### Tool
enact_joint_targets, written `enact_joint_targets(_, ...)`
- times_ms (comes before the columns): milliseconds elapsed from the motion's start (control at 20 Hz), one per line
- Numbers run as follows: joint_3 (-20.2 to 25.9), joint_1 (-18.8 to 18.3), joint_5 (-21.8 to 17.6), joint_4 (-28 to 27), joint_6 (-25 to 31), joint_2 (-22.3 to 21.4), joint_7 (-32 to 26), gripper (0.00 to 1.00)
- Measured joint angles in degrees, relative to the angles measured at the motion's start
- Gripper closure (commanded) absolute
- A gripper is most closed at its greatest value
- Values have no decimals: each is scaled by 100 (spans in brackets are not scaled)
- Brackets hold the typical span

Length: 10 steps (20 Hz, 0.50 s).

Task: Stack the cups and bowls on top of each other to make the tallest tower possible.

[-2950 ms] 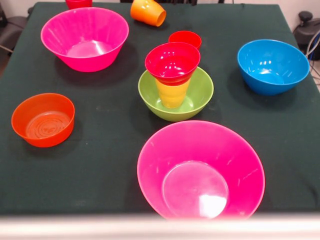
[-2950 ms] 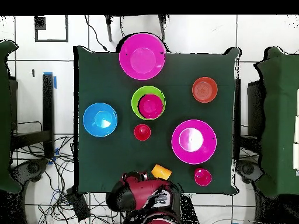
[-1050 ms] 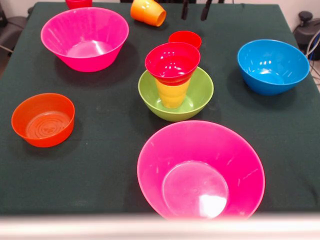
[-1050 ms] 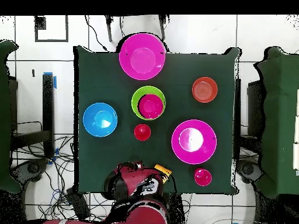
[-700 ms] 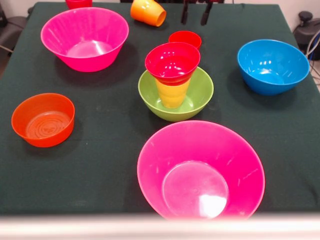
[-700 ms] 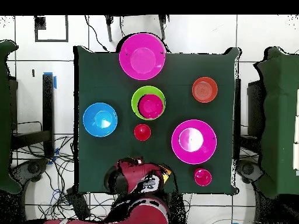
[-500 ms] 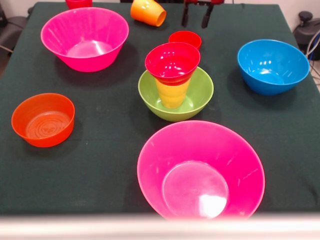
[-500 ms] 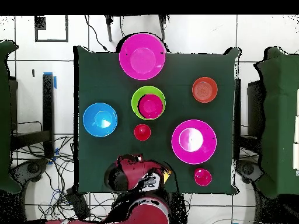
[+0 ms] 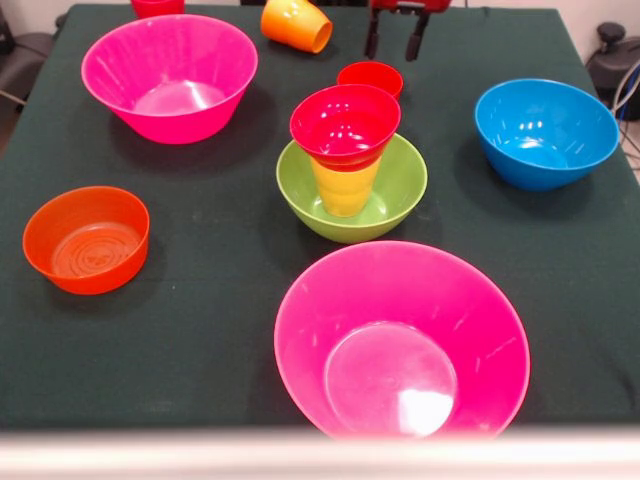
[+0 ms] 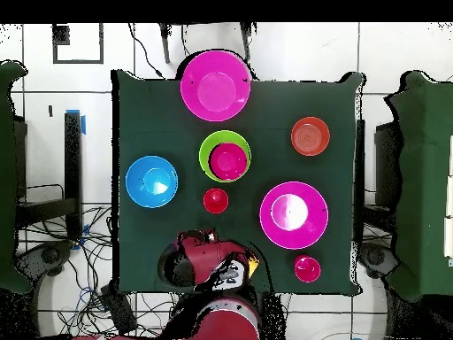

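The tower stands mid-table: a lime-green bowl point(image 9: 400, 195) holds an upright yellow cup point(image 9: 345, 187) with a small red bowl point(image 9: 345, 122) on top; from overhead the red bowl point(image 10: 229, 161) covers the cup inside the green bowl point(image 10: 211, 144). A red cup point(image 9: 370, 77) stands upright just behind it, also seen from overhead point(image 10: 215, 200). My gripper point(image 9: 393, 44) hangs at the far edge, open and empty, just behind and right of that red cup. An orange cup point(image 9: 297, 23) lies on its side left of the gripper.
Hot-pink bowls stand at the far left point(image 9: 170, 75) and near front point(image 9: 400, 340). A blue bowl point(image 9: 545, 132) is at the right and a translucent orange bowl point(image 9: 87, 238) at the left. Another red cup point(image 9: 157, 6) sits at the far edge. The arm point(image 10: 212, 266) overhangs the table's edge.
My gripper has come down slightly further into the front view, toward the red cup, its jaws still apart. The cups and bowls have not moved.
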Motion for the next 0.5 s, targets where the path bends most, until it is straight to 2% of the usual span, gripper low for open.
enact_joint_targets(500,58,0,100,-141,193,-29,0,0)
